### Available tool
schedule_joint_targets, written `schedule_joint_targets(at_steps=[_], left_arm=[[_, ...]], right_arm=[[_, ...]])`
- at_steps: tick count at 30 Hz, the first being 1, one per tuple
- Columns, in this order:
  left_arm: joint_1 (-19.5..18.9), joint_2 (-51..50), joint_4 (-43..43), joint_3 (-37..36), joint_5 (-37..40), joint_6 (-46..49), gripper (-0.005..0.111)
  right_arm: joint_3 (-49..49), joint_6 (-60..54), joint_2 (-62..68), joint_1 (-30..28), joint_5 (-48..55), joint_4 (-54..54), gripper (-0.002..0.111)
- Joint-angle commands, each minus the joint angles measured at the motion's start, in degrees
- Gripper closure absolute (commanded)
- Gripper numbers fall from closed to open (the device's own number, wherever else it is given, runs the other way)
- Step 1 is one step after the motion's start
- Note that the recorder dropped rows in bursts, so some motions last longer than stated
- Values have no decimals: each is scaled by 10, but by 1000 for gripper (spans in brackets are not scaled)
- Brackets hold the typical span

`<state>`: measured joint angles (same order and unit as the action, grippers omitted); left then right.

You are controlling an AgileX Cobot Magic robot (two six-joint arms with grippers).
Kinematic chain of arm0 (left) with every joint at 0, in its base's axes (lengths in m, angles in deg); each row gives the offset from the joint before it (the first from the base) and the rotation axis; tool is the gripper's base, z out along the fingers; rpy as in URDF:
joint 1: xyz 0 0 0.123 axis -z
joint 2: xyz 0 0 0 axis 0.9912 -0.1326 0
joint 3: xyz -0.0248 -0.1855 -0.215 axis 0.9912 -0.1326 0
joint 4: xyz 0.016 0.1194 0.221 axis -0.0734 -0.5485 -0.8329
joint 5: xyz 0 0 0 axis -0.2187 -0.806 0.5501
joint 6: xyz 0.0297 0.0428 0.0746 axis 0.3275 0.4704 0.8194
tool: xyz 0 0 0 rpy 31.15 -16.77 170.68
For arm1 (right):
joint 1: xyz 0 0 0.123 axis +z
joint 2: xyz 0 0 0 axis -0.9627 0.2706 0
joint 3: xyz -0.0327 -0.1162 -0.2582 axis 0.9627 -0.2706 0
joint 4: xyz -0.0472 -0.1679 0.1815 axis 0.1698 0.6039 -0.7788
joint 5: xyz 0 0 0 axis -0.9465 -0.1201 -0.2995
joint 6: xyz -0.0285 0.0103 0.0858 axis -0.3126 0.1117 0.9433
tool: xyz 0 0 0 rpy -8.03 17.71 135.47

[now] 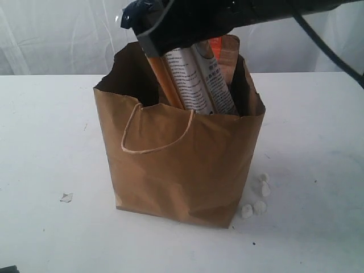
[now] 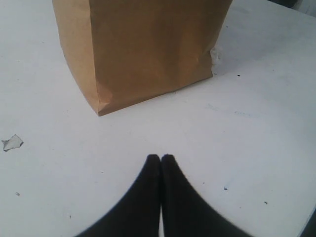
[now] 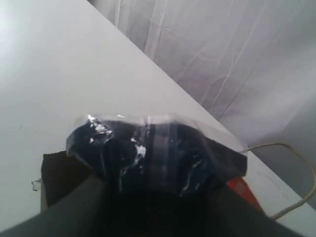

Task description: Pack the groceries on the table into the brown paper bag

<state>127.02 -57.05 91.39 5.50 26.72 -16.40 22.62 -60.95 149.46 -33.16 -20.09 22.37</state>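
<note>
White table (image 1: 45,114), white drape (image 1: 57,34); left tool (image 2: 161,159) closed empty, right tool (image 1: 176,34) clamps noodle packet (image 1: 199,79).

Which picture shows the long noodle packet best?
The exterior view: the noodle packet leans inside the bag, its length showing. Right wrist view shows only its shiny dark end; left wrist view, none of it.

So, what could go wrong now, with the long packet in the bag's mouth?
1. The long dark-blue noodle packet, held by the right gripper, stands tilted and rises above the rim of the brown paper bag; released here, it may lean on the wall and tip the bag.
2. The left gripper is shut and apart from the bag, so nothing steadies it.
</note>
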Motion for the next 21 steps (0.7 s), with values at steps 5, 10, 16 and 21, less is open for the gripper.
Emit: schedule_joint_targets(at_steps=[5,10,16,21], left_arm=[[0,3,4,-2,3,0,107],[0,3,4,-2,3,0,107],[0,3,4,-2,3,0,107],[0,3,4,-2,3,0,107]], right_arm=[[10,-43,8,1,18,4,108],[10,-76,8,1,24,6,108],[12,-175,8,1,39,6,108],[12,-198,8,1,72,5,108]])
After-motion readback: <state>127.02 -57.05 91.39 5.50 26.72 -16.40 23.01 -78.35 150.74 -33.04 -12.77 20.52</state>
